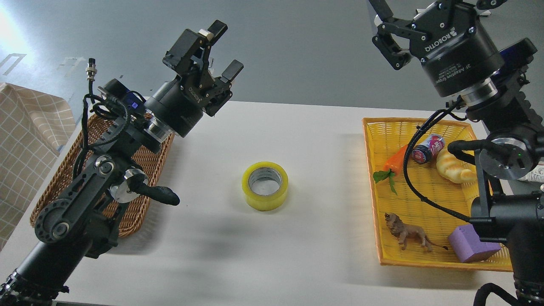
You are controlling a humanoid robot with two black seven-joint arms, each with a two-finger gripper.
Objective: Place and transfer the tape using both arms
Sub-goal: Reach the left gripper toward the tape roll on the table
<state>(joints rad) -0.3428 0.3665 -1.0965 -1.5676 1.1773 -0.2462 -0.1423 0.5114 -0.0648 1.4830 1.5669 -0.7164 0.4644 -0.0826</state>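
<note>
The tape (265, 185) is a yellow translucent roll with a grey-white core, lying flat on the white table (297, 263) near its middle. My left gripper (226, 49) is open and empty, raised above the table's far left, up and to the left of the tape, fingers pointing up-right. My right gripper (429, 8) is high at the top right above the yellow basket. Its fingers are spread wide and empty, with the tips cut off by the top edge. Neither gripper touches the tape.
A brown wicker basket (140, 212) lies at the left under my left arm. A yellow basket (374, 123) at the right holds a carrot (393, 161), a can (427, 148), a croissant (452, 168), a toy lion (408, 233) and a purple block (467, 244). A chequered cloth (25, 140) is at the far left.
</note>
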